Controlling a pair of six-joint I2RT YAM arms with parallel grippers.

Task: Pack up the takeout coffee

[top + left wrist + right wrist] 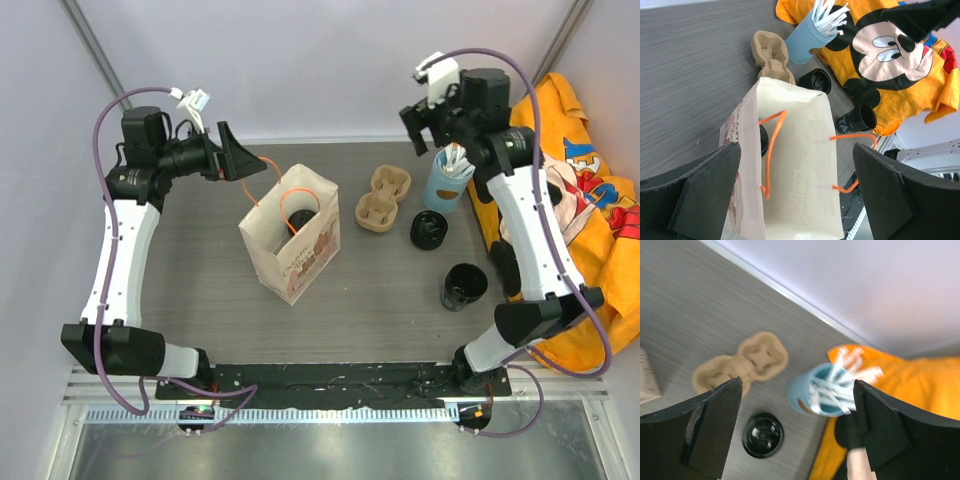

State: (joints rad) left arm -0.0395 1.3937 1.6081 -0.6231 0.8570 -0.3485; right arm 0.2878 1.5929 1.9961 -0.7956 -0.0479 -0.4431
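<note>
The takeout coffee (301, 212), a small round black cup, stands inside the open white paper bag (290, 250) with orange handles. In the left wrist view only the cup's dark edge (763, 141) shows behind the bag's wall (805, 165). My left gripper (248, 155) hangs open above and left of the bag, its fingers (705, 195) spread wider than the bag's mouth and holding nothing. My right gripper (428, 135) is open at the back right, above a blue cup of white sticks (827, 390), and touches nothing.
A tan cardboard carrier (385, 198) lies right of the bag. A glossy black lidded cup (427, 230) and another black cup (463, 285) stand further right. An orange Mickey Mouse cloth (590, 230) covers the right edge. The back wall is close behind.
</note>
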